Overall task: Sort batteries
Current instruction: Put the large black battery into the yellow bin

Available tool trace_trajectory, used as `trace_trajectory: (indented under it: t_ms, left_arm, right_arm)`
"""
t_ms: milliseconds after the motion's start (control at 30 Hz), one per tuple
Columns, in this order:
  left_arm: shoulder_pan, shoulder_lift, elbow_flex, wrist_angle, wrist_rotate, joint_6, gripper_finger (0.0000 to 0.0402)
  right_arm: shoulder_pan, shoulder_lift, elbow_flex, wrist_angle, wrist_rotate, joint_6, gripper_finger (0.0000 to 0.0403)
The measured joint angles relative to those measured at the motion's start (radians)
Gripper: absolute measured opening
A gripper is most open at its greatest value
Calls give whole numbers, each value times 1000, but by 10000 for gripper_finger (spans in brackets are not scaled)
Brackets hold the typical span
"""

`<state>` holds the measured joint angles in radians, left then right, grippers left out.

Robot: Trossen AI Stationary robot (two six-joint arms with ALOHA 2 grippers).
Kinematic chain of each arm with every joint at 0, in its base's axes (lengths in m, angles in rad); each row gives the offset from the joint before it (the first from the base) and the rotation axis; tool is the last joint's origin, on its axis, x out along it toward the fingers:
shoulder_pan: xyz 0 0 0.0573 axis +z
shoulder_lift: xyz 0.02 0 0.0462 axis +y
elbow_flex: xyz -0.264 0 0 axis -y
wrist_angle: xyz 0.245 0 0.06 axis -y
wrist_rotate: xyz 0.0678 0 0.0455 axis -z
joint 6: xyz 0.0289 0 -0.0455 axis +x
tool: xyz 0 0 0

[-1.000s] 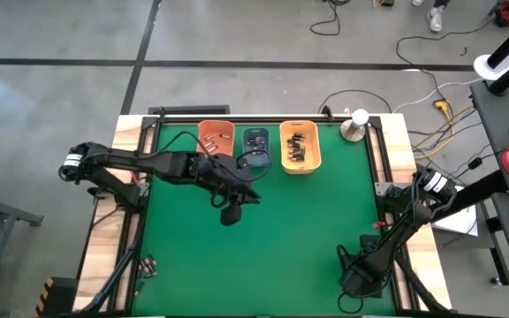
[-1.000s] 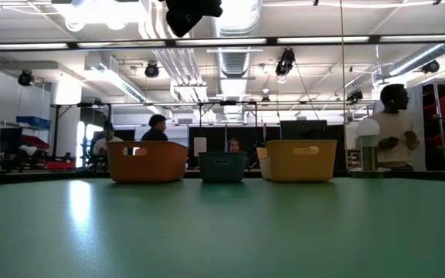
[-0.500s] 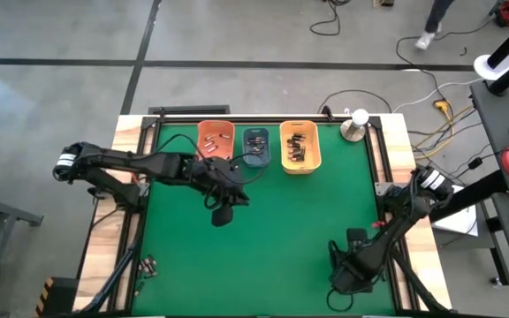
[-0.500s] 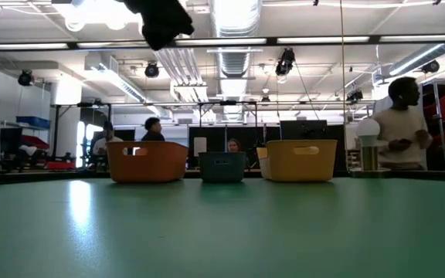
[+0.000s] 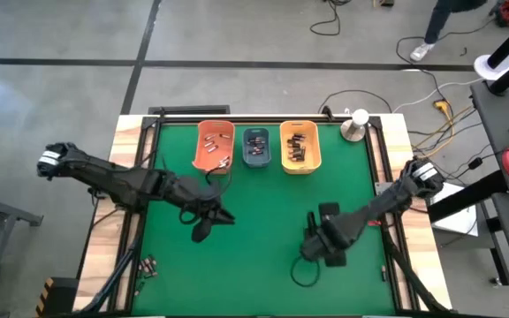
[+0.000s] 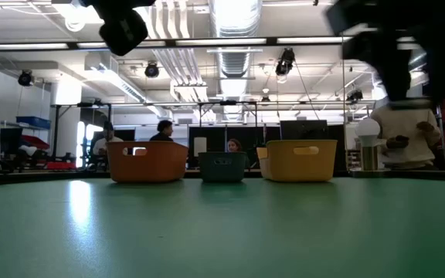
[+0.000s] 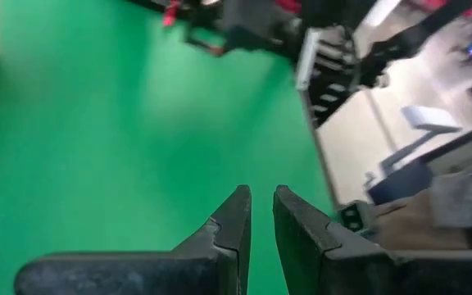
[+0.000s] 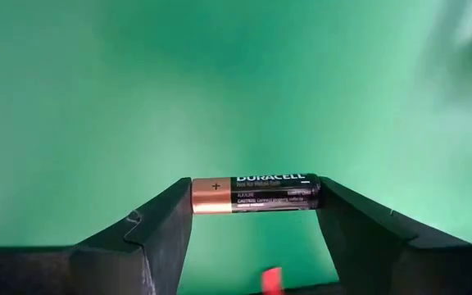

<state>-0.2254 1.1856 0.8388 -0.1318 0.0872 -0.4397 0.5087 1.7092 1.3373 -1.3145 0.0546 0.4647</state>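
Right of centre in the high view, right gripper [image 5: 325, 250] pinches a Duracell battery [image 8: 255, 193] end to end, mid-carry; next, transport to a matching bin [image 5: 300, 147]; left gripper [image 5: 203, 226] nearly closed, empty.

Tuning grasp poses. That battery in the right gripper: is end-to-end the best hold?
Probably not. The right gripper pinches the battery only at its two small end caps. Clamping across the middle of the barrel, fingers on its long round sides, would likely hold steadier.
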Motion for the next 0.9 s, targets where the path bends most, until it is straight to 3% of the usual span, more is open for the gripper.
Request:
trace_trajectory:
  t_ms: [367,600,900]
  left_arm:
    - [-136,-10,-36,44,-1,-120,36]
    - [-183,-12,-36,43,-73,-120,36]
    - [-188,-22,-36,43,-106,-137,36]
  right_arm:
    - [-397,0,233,15,138,-197,235]
    - [-649,1,309,76,130,-268,232]
    - [-879,27,290,227,47,-378,230]
